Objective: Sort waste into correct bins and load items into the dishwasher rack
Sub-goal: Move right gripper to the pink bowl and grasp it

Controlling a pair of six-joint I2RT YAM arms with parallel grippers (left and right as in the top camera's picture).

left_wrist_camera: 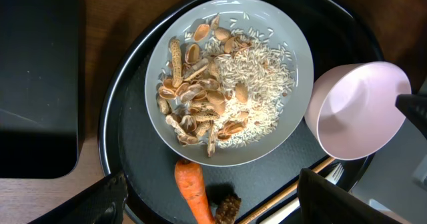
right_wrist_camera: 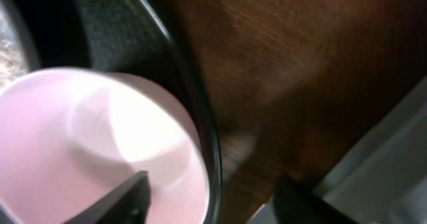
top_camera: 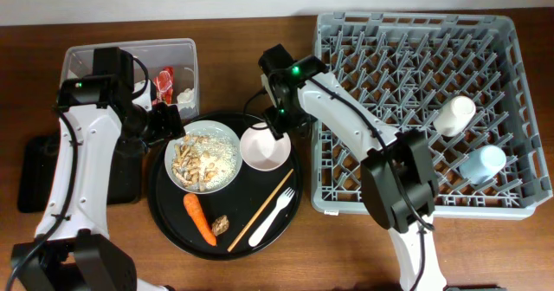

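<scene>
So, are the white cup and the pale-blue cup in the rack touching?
Apart. The overhead view shows the white cup and the pale-blue cup in the dishwasher rack with a strip of grey pegs between them.

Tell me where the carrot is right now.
In the overhead view the carrot lies on the round black tray, on its left half just below the plate, with the small brown lump beside it.

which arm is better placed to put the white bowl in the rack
Right. The right gripper straddles the rim of the white bowl, one finger inside, beside the dishwasher rack. The left gripper hovers open near the plate, farther from the rack.
</scene>
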